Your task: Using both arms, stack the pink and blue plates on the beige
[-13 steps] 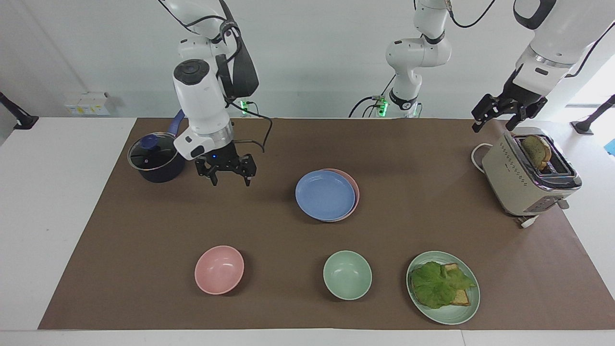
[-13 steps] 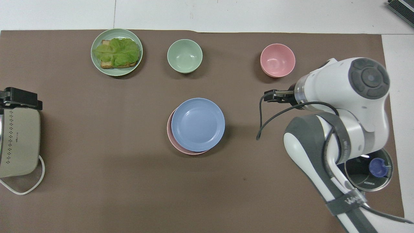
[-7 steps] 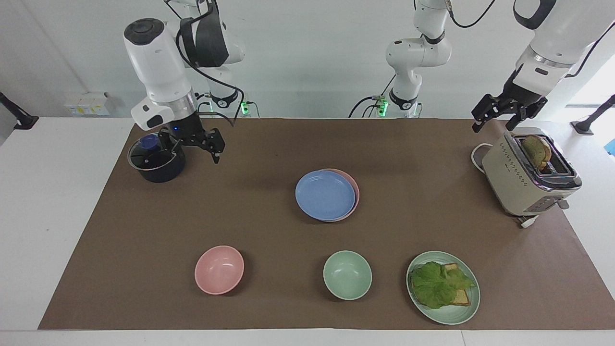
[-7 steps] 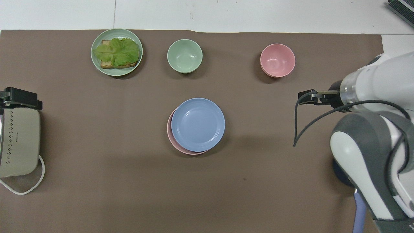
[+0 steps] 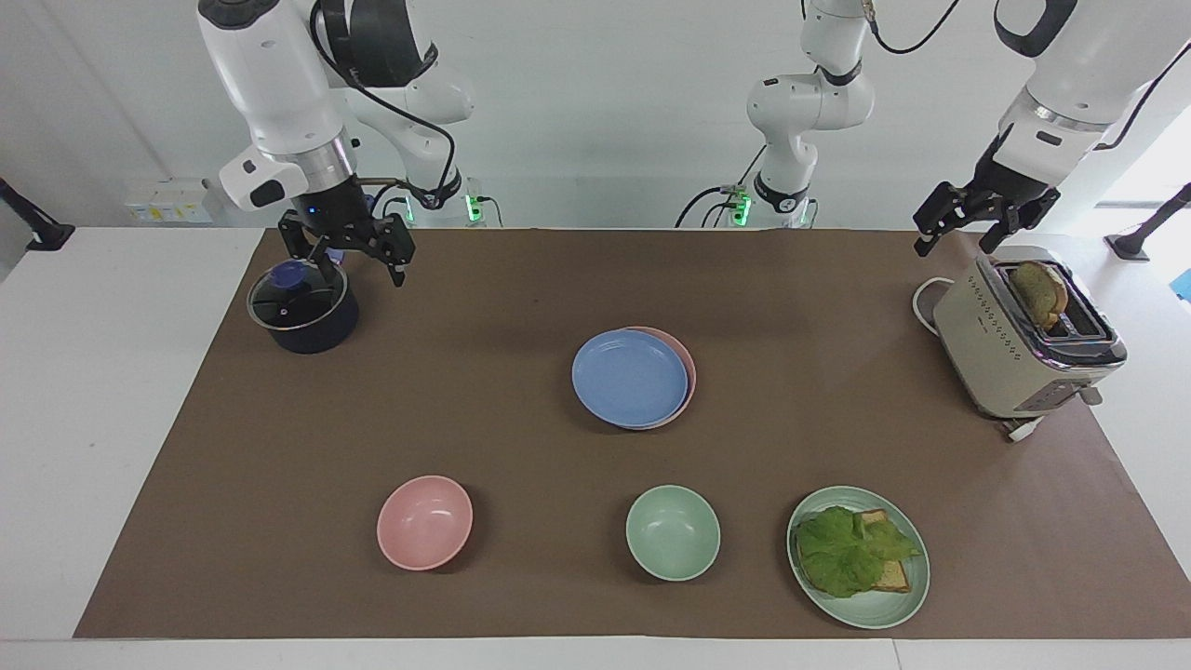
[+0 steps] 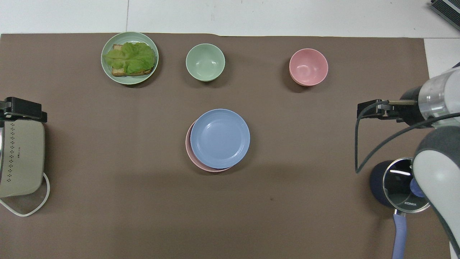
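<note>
The blue plate [image 5: 630,378] [image 6: 220,138] lies on top of the pink plate [image 5: 689,372] [image 6: 188,147] in the middle of the brown mat; only a crescent of the pink rim shows. The beige plate is hidden from both views. My right gripper [image 5: 344,265] [image 6: 370,109] hangs open and empty over the mat beside the pot at the right arm's end of the table. My left gripper [image 5: 954,244] [image 6: 23,109] waits open and empty over the toaster at the left arm's end. Neither gripper touches a plate.
A dark pot with a glass lid [image 5: 300,312] [image 6: 400,185] stands to the side of the right gripper. A toaster [image 5: 1023,340] [image 6: 19,158] holds a slice of toast [image 5: 1040,290]. Farther from the robots stand a pink bowl [image 5: 424,521], a green bowl [image 5: 672,532] and a green plate [image 5: 875,614] with lettuce on bread.
My right arm has lifted and pulled back from beside the plate stack to above the mat beside the pot, gripper still open. The left arm and the plates have not moved.
</note>
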You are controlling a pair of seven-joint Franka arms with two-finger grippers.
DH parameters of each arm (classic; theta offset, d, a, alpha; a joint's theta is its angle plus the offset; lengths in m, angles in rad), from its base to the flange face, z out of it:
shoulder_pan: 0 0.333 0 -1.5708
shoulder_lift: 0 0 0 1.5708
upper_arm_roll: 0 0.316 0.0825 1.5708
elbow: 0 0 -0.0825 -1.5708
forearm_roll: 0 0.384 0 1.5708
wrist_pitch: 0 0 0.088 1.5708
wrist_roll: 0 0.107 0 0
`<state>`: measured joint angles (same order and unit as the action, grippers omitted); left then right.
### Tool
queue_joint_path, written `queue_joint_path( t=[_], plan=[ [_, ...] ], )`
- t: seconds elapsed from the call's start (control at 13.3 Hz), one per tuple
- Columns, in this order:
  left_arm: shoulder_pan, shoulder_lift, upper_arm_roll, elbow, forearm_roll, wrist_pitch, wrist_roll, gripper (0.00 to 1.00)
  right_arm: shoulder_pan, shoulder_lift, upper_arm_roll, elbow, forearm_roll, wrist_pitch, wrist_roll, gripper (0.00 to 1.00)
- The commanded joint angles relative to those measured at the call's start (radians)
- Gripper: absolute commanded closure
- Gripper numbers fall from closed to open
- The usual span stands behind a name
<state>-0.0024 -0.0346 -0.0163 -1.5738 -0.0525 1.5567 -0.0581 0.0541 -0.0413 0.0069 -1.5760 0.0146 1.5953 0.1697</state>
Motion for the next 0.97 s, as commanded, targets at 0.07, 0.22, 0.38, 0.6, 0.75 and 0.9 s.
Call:
queue_joint_path(
  t=[0.07, 0.22, 0.38, 0.6, 0.75, 0.9],
  plan=[
    [0.012, 0.005, -0.008, 0.021, 0.019, -0.024, 0.0, 0.0, -0.014, -0.027, -0.018, 0.025, -0.015, -0.071, -0.088, 0.0],
    [0.013, 0.005, -0.01, 0.021, 0.019, -0.024, 0.0, 0.0, -0.022, -0.046, -0.021, -0.018, -0.016, -0.064, -0.095, 0.0],
    [0.012, 0.005, -0.01, 0.021, 0.019, -0.024, 0.0, 0.0, -0.022, -0.045, -0.021, -0.019, -0.024, -0.054, -0.111, 0.0],
    [0.013, 0.005, -0.008, 0.021, 0.019, -0.024, 0.0, 0.0, -0.02, -0.048, -0.021, -0.036, -0.03, -0.049, -0.142, 0.0],
    [0.013, 0.005, -0.008, 0.021, 0.019, -0.024, 0.0, 0.0, -0.023, -0.048, -0.022, -0.038, -0.03, -0.044, -0.144, 0.0],
    [0.013, 0.005, -0.008, 0.021, 0.019, -0.024, 0.0, 0.0, -0.022, -0.049, -0.021, -0.041, -0.059, -0.046, -0.147, 0.0]
  ],
)
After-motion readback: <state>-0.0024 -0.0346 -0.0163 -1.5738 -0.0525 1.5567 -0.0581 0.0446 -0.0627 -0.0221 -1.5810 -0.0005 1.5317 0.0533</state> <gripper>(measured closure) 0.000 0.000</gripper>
